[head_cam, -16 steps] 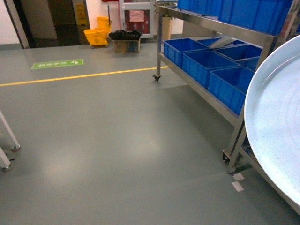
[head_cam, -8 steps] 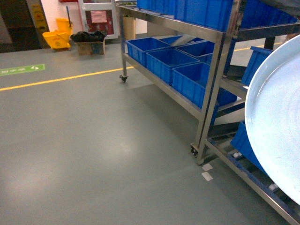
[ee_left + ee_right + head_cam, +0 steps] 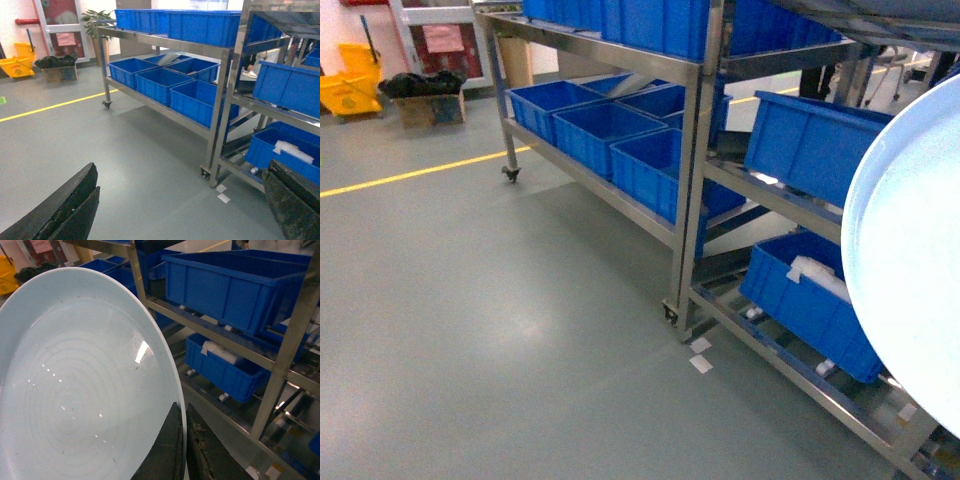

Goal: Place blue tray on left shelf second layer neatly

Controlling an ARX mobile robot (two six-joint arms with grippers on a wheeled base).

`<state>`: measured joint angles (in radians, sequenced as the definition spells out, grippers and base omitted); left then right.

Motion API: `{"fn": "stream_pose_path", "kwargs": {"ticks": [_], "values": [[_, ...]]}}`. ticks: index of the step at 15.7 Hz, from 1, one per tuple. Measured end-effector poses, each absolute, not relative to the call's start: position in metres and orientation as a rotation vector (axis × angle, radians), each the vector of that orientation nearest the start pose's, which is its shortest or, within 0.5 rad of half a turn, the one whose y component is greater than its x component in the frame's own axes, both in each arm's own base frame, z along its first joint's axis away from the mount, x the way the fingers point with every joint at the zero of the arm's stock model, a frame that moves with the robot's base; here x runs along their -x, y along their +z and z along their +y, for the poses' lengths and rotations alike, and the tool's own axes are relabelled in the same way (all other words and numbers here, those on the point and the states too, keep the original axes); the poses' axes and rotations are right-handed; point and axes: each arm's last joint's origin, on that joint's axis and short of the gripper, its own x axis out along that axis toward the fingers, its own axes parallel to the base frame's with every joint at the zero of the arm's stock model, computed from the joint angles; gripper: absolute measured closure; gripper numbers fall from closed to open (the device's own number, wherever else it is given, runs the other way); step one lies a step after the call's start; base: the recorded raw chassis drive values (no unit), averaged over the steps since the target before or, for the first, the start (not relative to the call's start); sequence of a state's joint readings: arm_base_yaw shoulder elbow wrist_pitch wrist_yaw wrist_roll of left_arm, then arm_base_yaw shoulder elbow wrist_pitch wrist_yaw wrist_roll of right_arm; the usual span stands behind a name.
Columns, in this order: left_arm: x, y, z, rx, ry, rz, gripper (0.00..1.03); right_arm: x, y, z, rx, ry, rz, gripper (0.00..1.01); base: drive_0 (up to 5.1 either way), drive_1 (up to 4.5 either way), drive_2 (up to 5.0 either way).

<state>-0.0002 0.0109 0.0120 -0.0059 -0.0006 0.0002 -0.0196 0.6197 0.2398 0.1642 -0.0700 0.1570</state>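
Compared with the earlier head frames, the steel racks have slid leftward and nearer, and a second rack with crates now fills centre right. Right tool (image 3: 181, 440) is closed on the rim of the tray (image 3: 75, 380), which is held nearly on edge at the right border of the head view. Shelf (image 3: 770, 195) lies left of and beyond the tray. Left tool (image 3: 180, 210) is spread wide, empty, lower frame. Right arm is nearer.
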Motion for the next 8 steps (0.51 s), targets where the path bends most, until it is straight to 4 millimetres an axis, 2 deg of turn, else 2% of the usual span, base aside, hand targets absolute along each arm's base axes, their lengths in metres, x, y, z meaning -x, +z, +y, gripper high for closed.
{"fn": "stream_pose_path", "kwargs": {"ticks": [8], "values": [[-0.0976, 0.1662, 0.0, 0.0, 0.0, 0.005, 0.05, -0.1493, 0.201, -0.0009, -0.166, 0.033, 0.219, 0.99, -1.6, -1.59, -1.6]]}}
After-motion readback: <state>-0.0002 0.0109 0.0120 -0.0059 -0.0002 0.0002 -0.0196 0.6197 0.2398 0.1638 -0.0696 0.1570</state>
